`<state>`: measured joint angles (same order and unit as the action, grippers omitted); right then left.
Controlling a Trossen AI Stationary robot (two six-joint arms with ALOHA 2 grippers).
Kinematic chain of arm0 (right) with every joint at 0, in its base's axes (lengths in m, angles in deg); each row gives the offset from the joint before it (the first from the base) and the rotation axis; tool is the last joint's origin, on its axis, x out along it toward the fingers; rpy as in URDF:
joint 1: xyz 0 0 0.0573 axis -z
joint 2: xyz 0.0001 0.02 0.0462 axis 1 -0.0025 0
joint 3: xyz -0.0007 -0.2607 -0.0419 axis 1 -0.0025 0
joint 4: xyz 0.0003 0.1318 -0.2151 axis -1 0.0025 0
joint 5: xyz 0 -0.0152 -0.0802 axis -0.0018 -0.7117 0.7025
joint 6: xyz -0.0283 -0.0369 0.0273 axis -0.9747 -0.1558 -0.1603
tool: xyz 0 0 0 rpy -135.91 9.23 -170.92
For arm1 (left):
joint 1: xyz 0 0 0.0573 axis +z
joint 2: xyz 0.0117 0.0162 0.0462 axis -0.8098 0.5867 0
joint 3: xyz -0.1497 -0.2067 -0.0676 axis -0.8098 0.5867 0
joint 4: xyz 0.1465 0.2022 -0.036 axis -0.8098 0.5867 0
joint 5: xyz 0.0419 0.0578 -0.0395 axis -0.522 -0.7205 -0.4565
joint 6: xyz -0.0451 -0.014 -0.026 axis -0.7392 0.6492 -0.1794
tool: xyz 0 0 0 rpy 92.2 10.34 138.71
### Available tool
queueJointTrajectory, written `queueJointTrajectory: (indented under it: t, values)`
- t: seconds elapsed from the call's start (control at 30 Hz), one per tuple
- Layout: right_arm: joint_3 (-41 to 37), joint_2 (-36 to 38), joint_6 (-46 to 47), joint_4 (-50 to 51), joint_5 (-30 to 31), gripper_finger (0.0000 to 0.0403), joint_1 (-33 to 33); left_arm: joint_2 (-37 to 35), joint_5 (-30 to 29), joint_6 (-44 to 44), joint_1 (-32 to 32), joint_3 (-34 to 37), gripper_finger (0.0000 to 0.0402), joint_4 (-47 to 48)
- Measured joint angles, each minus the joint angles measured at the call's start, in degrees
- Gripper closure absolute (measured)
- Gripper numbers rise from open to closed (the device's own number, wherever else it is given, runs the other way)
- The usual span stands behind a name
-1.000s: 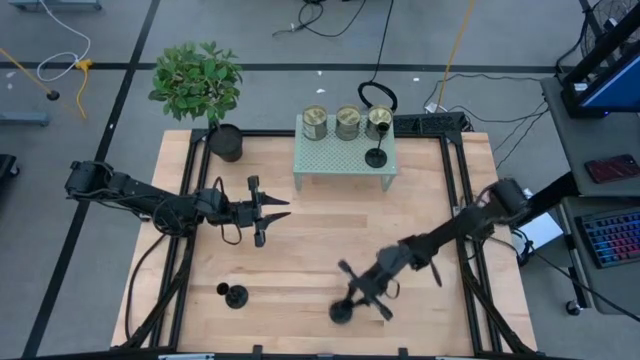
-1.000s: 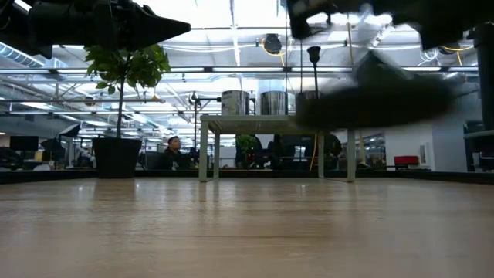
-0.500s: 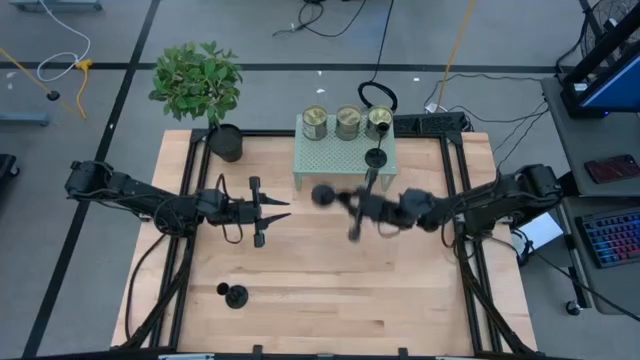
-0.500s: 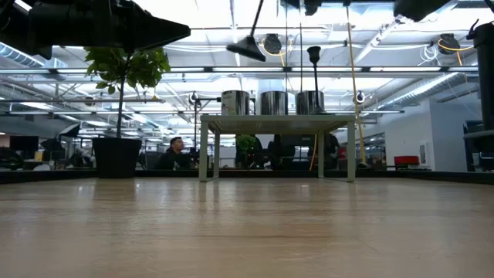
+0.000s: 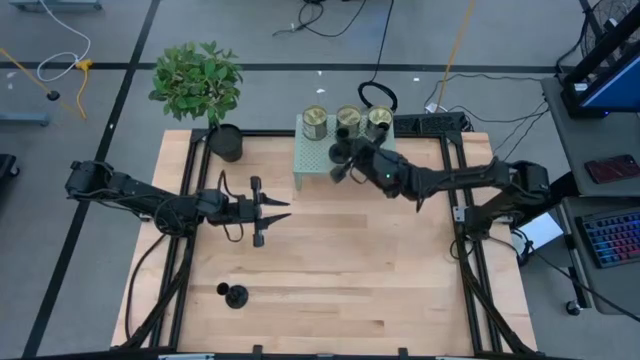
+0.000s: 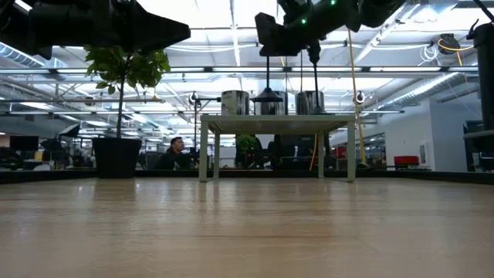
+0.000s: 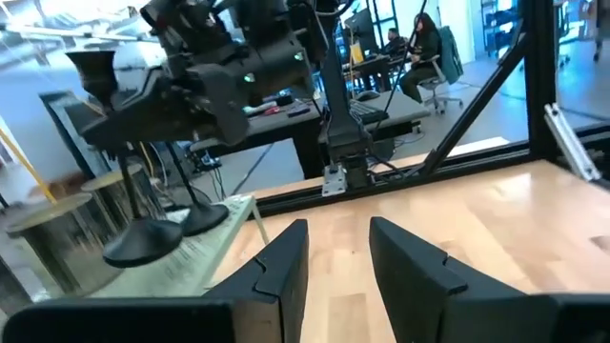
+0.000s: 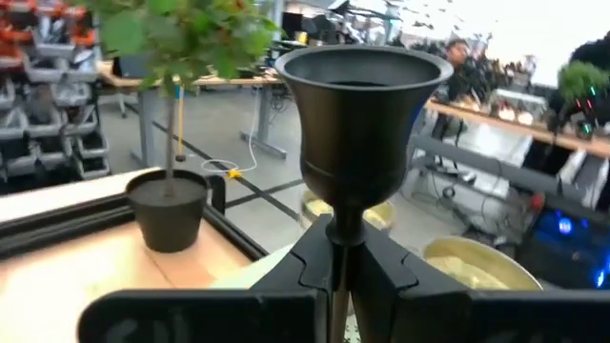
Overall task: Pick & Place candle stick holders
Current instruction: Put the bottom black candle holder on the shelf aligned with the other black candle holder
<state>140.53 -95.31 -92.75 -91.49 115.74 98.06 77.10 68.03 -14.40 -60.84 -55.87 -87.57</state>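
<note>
My right gripper point(image 5: 342, 152) reaches over the mint-green stand point(image 5: 310, 165) at the far side of the table. It is shut on a black candle stick holder point(image 8: 362, 114) with a cup on top and a round base point(image 6: 268, 96). Another black holder point(image 6: 314, 71) stands by its base on the stand, beside three brass cups point(image 5: 314, 122). A third black holder point(image 5: 235, 296) stands on the table near the front left. My left gripper point(image 5: 272, 210) hovers open over the table's left half, nothing between its fingers point(image 7: 286, 262). My right gripper pinches the black holder's thin stem point(image 8: 341, 227) just under the cup, between its two fingers point(image 8: 305, 267). The fingers come level from the table's right side and lie across the stem. The holder is upright, cup up, its base hanging just above the stand's top.
A black plant pot point(image 5: 227, 142) with a leafy plant stands at the table's far left corner, left of the stand. A black frame rail point(image 5: 455, 200) runs along the table's right side. Bare wood lies between the stand and the front edge.
My right gripper has swung from near the table's front edge up and toward the far edge, to over the stand. It has turned from pointing front-left to far-left. It has carried the black holder along, which now hangs upright above the stand's top.
</note>
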Motion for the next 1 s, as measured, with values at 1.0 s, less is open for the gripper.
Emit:
queueJointTrajectory:
  t: [1.0]
  values:
    - [-3.84,0.04,6.63,3.78,0.22,0.0334,3.02,-0.01,3.44,-3.0,-0.02,0.0,0.0279,0.18]
